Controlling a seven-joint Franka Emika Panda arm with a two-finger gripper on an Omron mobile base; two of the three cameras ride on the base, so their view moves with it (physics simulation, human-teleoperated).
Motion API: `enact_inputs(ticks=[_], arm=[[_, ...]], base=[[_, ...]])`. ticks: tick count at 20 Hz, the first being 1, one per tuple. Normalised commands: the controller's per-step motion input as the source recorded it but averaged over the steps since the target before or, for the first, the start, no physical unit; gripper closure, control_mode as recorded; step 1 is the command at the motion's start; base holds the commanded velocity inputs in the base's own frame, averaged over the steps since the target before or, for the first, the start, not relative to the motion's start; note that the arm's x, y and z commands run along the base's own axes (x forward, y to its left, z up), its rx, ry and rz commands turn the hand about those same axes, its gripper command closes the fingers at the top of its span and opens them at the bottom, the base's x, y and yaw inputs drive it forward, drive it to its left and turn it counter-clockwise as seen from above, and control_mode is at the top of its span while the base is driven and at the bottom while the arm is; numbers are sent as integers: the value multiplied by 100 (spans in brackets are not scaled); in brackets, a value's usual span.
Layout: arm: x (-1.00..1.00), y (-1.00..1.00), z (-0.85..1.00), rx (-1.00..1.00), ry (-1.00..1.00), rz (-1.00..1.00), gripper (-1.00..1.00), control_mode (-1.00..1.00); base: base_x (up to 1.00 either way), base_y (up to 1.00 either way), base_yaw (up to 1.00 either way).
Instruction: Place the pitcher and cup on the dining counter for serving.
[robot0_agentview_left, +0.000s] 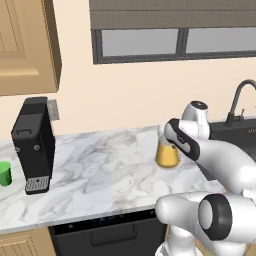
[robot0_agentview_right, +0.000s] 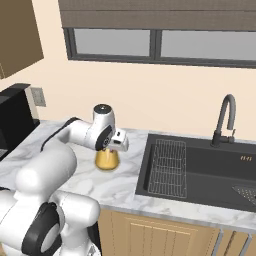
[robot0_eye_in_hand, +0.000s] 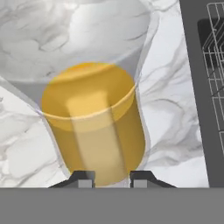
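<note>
The pitcher (robot0_agentview_left: 166, 154) (robot0_agentview_right: 106, 160), clear glass with yellow-orange liquid, stands on the marble wall counter (robot0_agentview_left: 100, 165) just left of the sink. My gripper (robot0_eye_in_hand: 112, 178) comes down on it from above (robot0_agentview_right: 107, 150). In the hand view its two finger tips (robot0_eye_in_hand: 85, 178) stand apart at the near side of the glass (robot0_eye_in_hand: 94, 127). The green cup (robot0_agentview_left: 4, 173) sits at the far left edge of the counter, beside the coffee machine. The dining counter is out of view.
A black coffee machine (robot0_agentview_left: 34, 142) stands at the counter's left. To the right of the pitcher is a dark sink (robot0_agentview_right: 200, 170) with a wire rack (robot0_agentview_right: 169, 167) and a black faucet (robot0_agentview_right: 225, 120). A wall cabinet (robot0_agentview_left: 25, 45) hangs at upper left.
</note>
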Motion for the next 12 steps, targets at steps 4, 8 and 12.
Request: enact_inputs(ticks=[4,8,12], arm=[[-1,0,7,0,-18,0,100,-100],[-16,0,36,1,-33,0,100,-100],[-30,0,54,7,-40,0,100,-100]], base=[[0,0,0],[0,0,0],[0,0,0]])
